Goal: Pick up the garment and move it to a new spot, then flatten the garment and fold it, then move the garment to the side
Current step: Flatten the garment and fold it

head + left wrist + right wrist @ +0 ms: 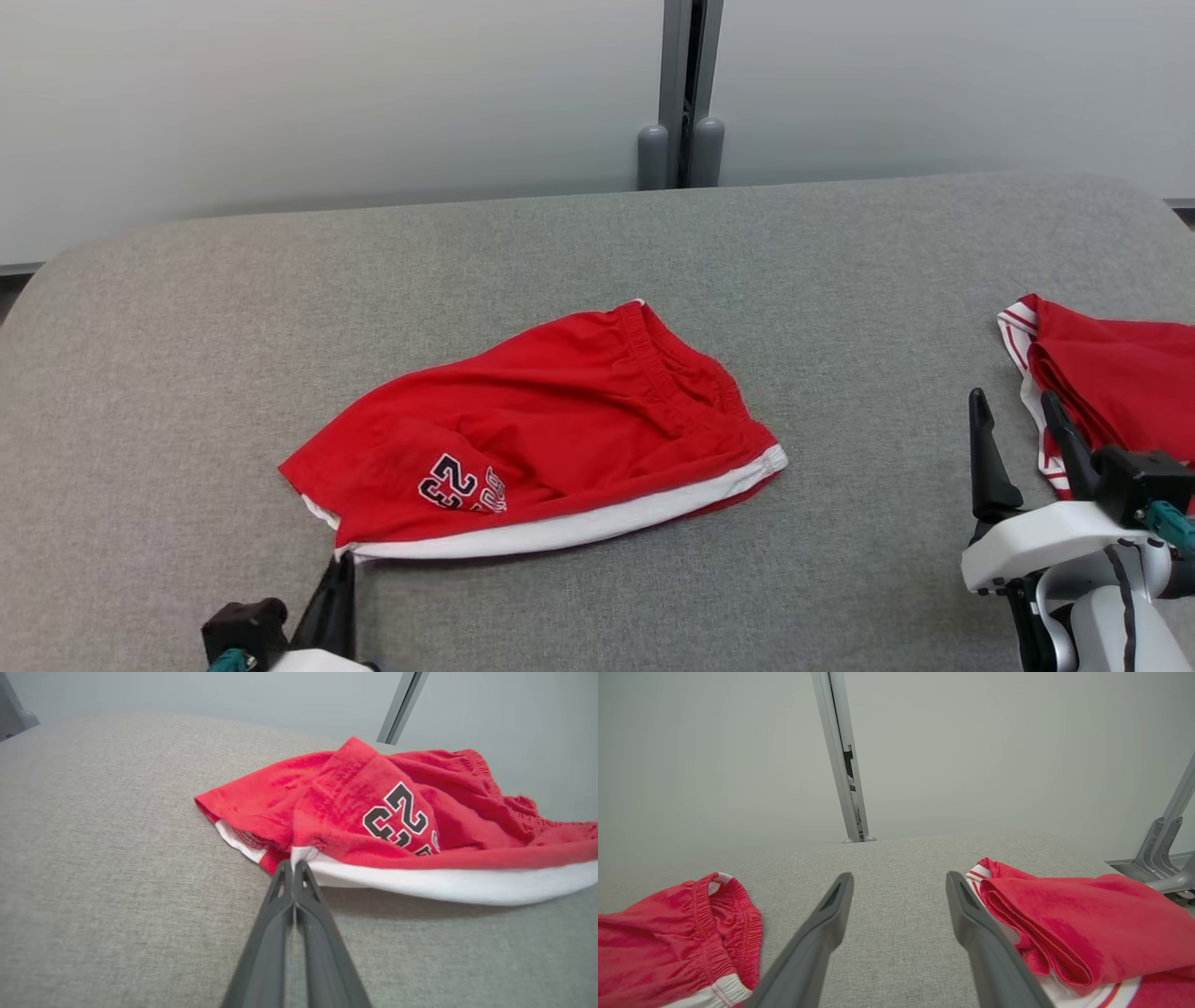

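While we look from the head, the red shorts (541,429) lie rumpled in the middle of the grey table (597,243). Our left claw (342,562) meets their near corner, we judge to lift them. From the left wrist, this claw is pressed together, pinching the white hem (420,882). From the right wrist, our right claw (899,877) is spread wide and holds nothing, beside a folded red garment (1087,914).
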You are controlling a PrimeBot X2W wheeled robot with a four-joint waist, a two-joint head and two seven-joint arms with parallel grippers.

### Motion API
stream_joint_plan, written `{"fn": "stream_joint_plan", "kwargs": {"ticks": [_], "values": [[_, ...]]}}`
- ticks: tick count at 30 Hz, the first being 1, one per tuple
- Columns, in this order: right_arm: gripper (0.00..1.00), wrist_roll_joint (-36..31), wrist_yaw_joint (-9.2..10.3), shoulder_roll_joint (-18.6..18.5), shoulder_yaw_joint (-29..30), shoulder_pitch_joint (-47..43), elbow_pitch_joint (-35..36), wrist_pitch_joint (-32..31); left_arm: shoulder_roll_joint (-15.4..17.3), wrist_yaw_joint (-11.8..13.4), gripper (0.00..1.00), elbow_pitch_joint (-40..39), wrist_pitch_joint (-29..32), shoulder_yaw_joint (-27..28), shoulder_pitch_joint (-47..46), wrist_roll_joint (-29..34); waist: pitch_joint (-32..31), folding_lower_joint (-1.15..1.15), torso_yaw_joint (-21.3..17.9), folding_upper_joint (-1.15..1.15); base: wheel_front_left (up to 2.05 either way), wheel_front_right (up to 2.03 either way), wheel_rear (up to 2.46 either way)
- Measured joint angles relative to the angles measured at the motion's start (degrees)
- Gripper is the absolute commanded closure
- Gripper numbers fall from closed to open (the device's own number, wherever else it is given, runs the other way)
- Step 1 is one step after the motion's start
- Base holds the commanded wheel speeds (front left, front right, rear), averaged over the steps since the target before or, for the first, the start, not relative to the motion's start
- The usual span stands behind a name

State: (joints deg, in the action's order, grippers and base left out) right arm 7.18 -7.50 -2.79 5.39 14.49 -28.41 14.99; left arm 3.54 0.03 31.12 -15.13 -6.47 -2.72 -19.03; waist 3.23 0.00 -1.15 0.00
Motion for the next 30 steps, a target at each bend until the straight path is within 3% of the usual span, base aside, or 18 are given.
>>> {"fn": "stream_joint_plan", "kwargs": {"ticks": [1, 2, 3, 4, 5, 16, 30], "values": [[0.0, 0.1, 0.0, 0.0, -0.2, -0.1, -0.1, 0.0, 0.4, 0.0, 1.0, 0.5, 0.0, 0.9, 0.0, 0.7, -0.2, 0.0, -0.1, 0.0, 0.0, 0.0, 0.0], [0.0, 0.3, 0.0, 0.0, -0.3, -0.3, -0.1, 0.0, 0.6, -0.1, 0.84, 0.9, 0.0, 1.8, 0.0, 1.6, -0.4, 0.0, -0.3, 0.0, 0.0, 0.0, 0.0], [0.0, 0.4, 0.0, 0.0, -0.6, -0.5, -0.1, 0.0, 0.5, 0.0, 0.52, 1.2, 0.0, 2.9, 0.0, 1.7, -0.6, 0.0, -0.4, 0.0, 0.0, 0.0, 0.0], [0.0, 0.5, 0.0, 0.0, -0.9, -0.8, -0.2, 0.0, 0.6, 0.0, 0.09, 1.4, 0.0, 3.8, 0.0, 2.3, -0.8, 0.0, -0.6, 0.0, 0.0, 0.0, 0.0], [0.0, 0.6, 0.0, 0.0, -1.1, -1.1, -0.2, 0.0, 0.6, 0.1, 0.0, 1.4, 0.0, 4.9, -0.1, 2.8, -1.0, 0.0, -0.8, 0.0, 0.0, 0.0, 0.0], [0.0, 0.2, 0.0, 0.0, -6.3, -4.7, 4.0, 0.0, -0.4, 1.1, 0.0, -4.0, 0.0, 10.4, 1.6, 8.0, -2.8, 0.0, -2.0, 0.0, 0.0, 0.0, 0.0], [0.0, 2.5, 0.0, 0.0, -11.5, -10.1, 6.3, 0.0, -0.7, 0.7, 0.0, -5.7, 0.0, 8.2, 5.4, 9.2, -5.1, 0.0, -0.4, 0.0, 0.0, 0.0, 0.0]]}}
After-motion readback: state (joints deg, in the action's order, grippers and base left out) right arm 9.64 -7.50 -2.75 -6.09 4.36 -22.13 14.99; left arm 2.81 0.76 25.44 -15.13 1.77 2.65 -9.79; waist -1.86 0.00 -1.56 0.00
